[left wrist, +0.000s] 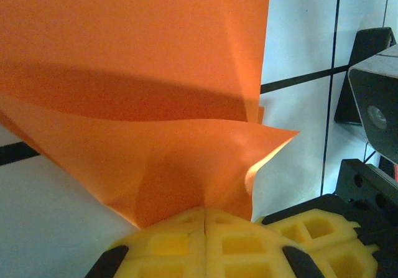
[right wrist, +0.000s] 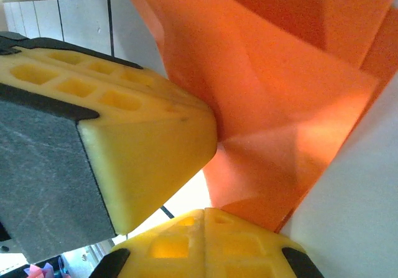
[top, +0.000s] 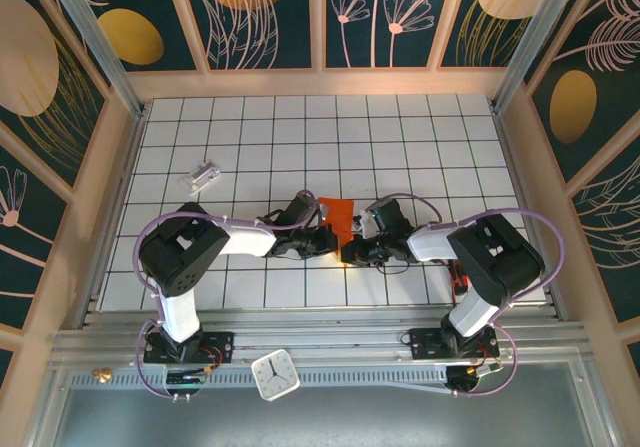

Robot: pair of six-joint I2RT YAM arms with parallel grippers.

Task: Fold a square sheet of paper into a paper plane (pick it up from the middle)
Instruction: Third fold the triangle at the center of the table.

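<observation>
Seen from above, the square sheet of paper [top: 338,214], bright orange and already creased into several slanted panels, sits near the middle of the white gridded bench [top: 420,147], held between the two arms. The left pincer [top: 324,237] reaches in from the left and the right pincer [top: 351,250] from the right, and their tips nearly meet at the sheet's near edge.

Left wrist view: the left pincer [left wrist: 205,213] has its yellow fingers [left wrist: 168,244] pressed together, pinching a gathered fold of the sheet [left wrist: 124,54], which fans upward from the tips.

Right wrist view: the right pincer [right wrist: 205,213] is likewise clamped on a lower corner of the sheet [right wrist: 273,122]. A yellow finger of the other arm [right wrist: 143,141] lies just beside it.

A small silvery-white block [top: 203,175] lies well apart, toward the bench's far left.
</observation>
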